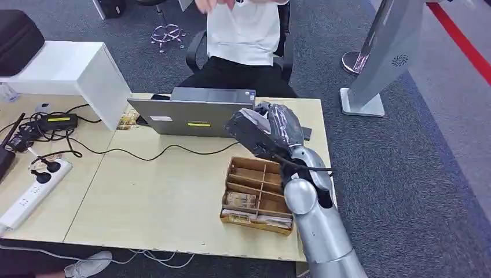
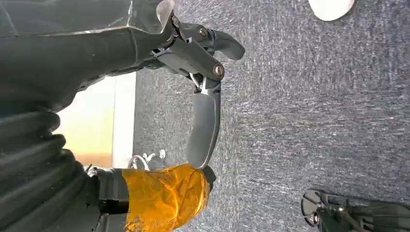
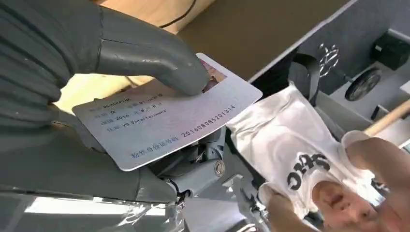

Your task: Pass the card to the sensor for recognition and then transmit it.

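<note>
The left hand (image 2: 193,72) hangs over grey carpet (image 2: 314,106), its fingers (image 2: 204,125) loosely apart and grasping nothing, an orange-wrapped part beside them. On the pale wooden worktop (image 1: 156,191) a grey laptop (image 1: 191,116) stands open, with a brown wooden divided tray (image 1: 255,194) just below the right hand (image 1: 266,130). That hand is raised above the worktop's far edge; its thumb presses on top of a pale blue-grey printed plastic card (image 3: 164,121) with darker fingers beneath, so the card is pinched flat. Beyond the fingers sits a person in a white shirt (image 3: 295,150), a hand reaching near the card
</note>
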`<action>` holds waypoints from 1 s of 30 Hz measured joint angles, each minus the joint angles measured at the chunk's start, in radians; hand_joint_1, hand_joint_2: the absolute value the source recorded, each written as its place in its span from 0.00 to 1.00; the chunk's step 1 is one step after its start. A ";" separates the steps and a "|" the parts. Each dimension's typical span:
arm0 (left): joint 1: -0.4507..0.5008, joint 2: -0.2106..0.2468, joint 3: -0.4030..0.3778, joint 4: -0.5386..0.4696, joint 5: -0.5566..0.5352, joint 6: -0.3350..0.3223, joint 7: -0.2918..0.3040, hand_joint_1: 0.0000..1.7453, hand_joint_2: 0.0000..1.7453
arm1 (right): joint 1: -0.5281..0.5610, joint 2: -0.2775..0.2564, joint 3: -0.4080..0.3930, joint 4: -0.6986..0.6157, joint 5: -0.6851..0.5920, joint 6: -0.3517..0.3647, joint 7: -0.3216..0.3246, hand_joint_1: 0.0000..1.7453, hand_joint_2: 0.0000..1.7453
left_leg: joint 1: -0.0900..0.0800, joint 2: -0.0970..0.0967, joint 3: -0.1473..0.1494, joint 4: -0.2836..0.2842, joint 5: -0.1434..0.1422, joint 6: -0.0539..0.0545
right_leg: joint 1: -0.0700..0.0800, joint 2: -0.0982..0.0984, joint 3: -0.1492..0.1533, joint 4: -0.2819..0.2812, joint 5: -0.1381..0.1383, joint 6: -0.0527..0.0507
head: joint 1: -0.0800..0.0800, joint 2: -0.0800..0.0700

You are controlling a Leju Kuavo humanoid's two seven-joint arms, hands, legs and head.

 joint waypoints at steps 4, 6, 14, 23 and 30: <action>-0.001 0.002 -0.010 0.000 -0.005 -0.003 0.000 0.00 1.00 | -0.042 0.038 0.000 0.068 -0.012 0.008 0.006 1.00 1.00 | 0.000 0.000 0.000 0.000 0.000 0.000 | 0.000 0.000 0.000 0.000 0.000 0.000 | 0.000 0.000; -0.001 0.003 -0.011 0.000 -0.006 -0.005 0.000 0.00 1.00 | -0.060 0.047 0.001 0.095 -0.017 0.011 0.006 1.00 1.00 | 0.000 0.000 0.000 0.000 0.000 0.000 | 0.000 0.000 0.000 0.000 0.000 0.000 | 0.000 0.000; -0.001 0.005 -0.011 0.000 -0.006 -0.005 0.000 0.00 1.00 | -0.075 0.048 0.000 0.140 -0.029 0.013 0.008 1.00 1.00 | 0.000 0.000 0.000 0.000 0.000 0.000 | 0.000 -0.001 0.000 0.000 0.000 0.000 | 0.000 0.000; -0.001 0.005 -0.011 0.000 -0.006 -0.004 0.000 0.00 1.00 | -0.090 0.048 -0.023 0.159 -0.013 -0.015 0.006 0.00 1.00 | 0.000 -0.002 -0.001 0.000 -0.001 -0.001 | 0.000 -0.001 -0.001 0.000 0.000 0.000 | 0.000 0.000; 0.001 0.003 -0.011 0.000 0.008 0.002 0.000 0.00 1.00 | -0.029 0.046 -0.048 0.065 0.005 -0.049 -0.027 0.00 1.00 | 0.000 -0.002 -0.001 0.000 -0.001 -0.001 | 0.000 -0.001 -0.001 -0.001 0.000 0.000 | 0.000 0.000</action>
